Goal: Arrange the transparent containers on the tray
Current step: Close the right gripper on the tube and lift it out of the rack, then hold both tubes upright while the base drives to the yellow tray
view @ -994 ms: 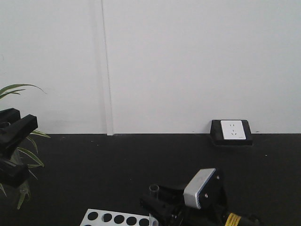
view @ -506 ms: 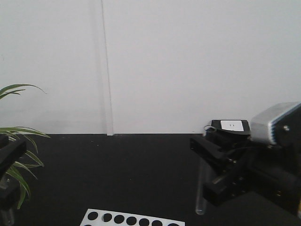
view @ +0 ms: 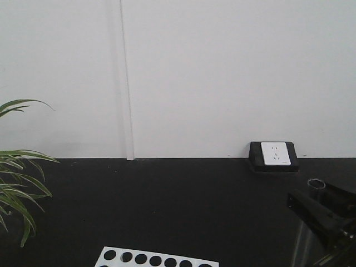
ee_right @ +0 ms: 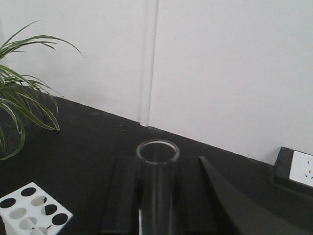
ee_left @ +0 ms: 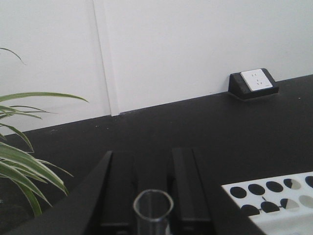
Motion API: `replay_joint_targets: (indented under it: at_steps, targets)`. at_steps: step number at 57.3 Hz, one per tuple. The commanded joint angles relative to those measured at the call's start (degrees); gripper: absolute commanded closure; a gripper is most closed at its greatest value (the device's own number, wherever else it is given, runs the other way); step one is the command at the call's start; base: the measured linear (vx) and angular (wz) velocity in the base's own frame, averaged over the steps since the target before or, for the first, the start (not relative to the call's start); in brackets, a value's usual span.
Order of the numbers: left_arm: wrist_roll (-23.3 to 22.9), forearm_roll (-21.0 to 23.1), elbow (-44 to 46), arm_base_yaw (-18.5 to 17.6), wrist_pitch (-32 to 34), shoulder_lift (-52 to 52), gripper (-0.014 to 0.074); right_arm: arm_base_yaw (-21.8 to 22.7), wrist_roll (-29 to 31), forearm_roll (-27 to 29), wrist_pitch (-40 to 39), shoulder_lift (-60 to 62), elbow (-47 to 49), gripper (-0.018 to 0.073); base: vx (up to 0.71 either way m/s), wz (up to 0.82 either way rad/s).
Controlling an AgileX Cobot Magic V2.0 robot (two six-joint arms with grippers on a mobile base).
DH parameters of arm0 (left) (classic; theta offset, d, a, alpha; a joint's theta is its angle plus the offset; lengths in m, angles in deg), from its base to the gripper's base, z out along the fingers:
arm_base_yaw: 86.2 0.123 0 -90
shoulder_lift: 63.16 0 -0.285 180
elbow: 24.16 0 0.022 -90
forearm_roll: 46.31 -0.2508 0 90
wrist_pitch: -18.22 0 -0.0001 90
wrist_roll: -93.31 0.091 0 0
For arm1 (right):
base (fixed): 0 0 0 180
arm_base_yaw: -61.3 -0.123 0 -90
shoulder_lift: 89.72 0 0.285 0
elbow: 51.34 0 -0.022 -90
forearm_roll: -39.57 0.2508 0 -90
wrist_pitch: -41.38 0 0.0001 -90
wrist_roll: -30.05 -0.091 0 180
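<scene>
A plain white wall point(view: 222, 78) is seen behind everything, and a black desk point(view: 167, 206) is spread below it. A green plant point(view: 16, 178) with long striped leaves is placed at the left edge of the desk. A white rack point(view: 161, 259) with round holes is laid on the desk near the bottom of the front view. Against the wall, well apart from the rack, a white socket in a black housing point(view: 273, 156) is set on the desk.

The right fingers point(ee_right: 225, 196) are seen at the lower right of the front view. They are closed narrowly on a clear test tube point(ee_right: 157, 186), which is held between them nearly upright with its round rim up. Its lower end is cut off by the picture's edge.

The left fingers point(ee_left: 117, 191) are shown only in the left wrist view. They are likewise drawn in against a second test tube point(ee_left: 153, 208), of which only the rim and a short part below it are shown, with the rack just to its right.
</scene>
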Motion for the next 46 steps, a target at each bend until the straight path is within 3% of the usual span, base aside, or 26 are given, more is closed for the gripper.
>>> replay_joint_targets:
  at_steps: [1,46]
  targets:
    - [-0.3,0.3,1.5,-0.4,2.5,0.0,0.0603,0.0,0.0,-0.3,-2.1,0.5,1.8,0.0572,0.00,0.00]
    - [-0.3,0.3,1.5,-0.4,2.6,0.0,0.0603,0.0,0.0,-0.3,-2.1,0.4,1.8,0.0572,-0.01,0.01]
